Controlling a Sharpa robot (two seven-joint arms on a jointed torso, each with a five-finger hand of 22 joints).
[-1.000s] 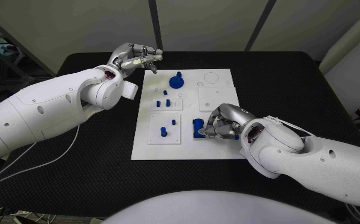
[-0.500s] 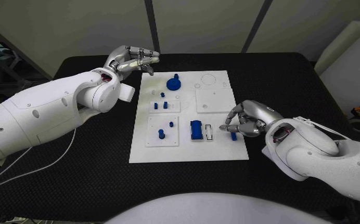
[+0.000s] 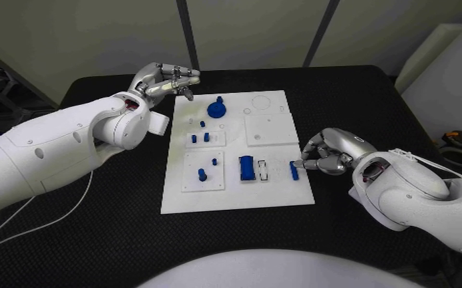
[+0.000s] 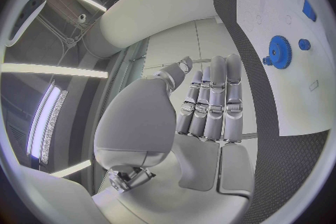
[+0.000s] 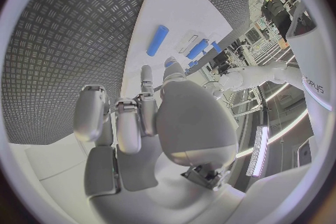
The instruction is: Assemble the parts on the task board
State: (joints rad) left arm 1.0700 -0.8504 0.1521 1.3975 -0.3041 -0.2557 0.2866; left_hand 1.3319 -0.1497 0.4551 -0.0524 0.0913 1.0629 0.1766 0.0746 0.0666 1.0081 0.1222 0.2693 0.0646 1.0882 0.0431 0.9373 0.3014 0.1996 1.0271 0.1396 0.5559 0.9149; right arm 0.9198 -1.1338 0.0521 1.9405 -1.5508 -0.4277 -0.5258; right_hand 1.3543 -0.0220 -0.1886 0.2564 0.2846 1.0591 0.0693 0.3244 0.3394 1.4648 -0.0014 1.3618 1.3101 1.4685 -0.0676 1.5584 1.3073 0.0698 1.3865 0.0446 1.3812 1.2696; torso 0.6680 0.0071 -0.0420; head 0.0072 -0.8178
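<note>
The right hand [image 3: 329, 153] now sits at the board's [image 3: 279, 194] right edge, on the near half, its fingers curled in with nothing between them; a second ago it was bent over the blue block [image 3: 248, 168], and half a second ago it had already drawn off to the side. A short blue peg [image 3: 294, 170] lies flat on the board just beside those fingertips, apart from them as far as the head view shows, and the right wrist view shows the same peg [image 5: 157, 40] lying loose on the white plate beyond the hand. I judge that the hand has let the peg go, or has missed it, so the peg is unseated and this step is not done. The block stands beside a small slot, left of the peg. Left again, a square plate [image 3: 204, 171] carries two upright pegs. Farther back a smaller plate [image 3: 205, 135] holds several short pegs, and a blank square plate [image 3: 267, 129] lies to its right. At the far end stands the blue gear [image 3: 217, 108]. The left hand [image 3: 165, 79] hovers off the board's far left corner, over the black table [image 3: 115, 228], fingers drawn together and empty, much as it was a second ago
</note>
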